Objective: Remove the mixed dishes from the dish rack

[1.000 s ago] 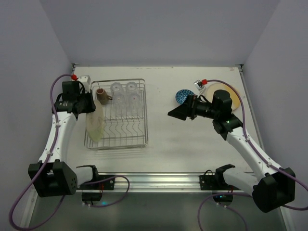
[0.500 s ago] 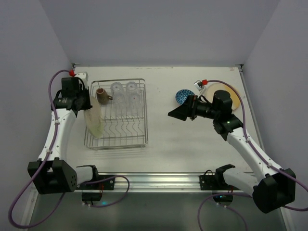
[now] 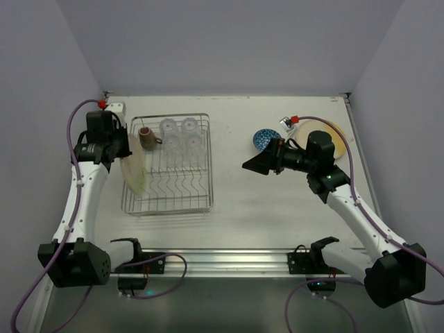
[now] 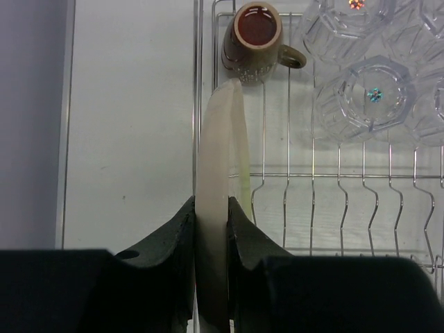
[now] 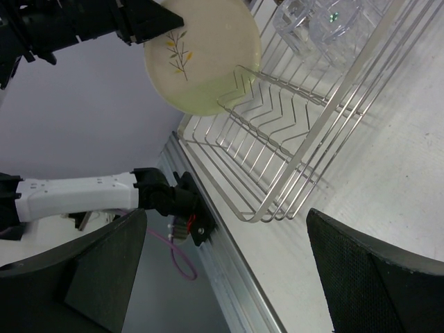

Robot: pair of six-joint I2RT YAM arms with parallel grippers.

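Wall; sprig on plate, right-wrist only

Mug and glasses occupy rack's far end, plate apparently leftmost.

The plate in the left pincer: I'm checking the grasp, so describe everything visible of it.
The plate is round, cream and glossy like ceramic, with a small leaf sprig painted on its face. It stands on edge, its rim pinched by the shut left pincer, over the left side of the dish rack. Whether it touches the wires is unclear.
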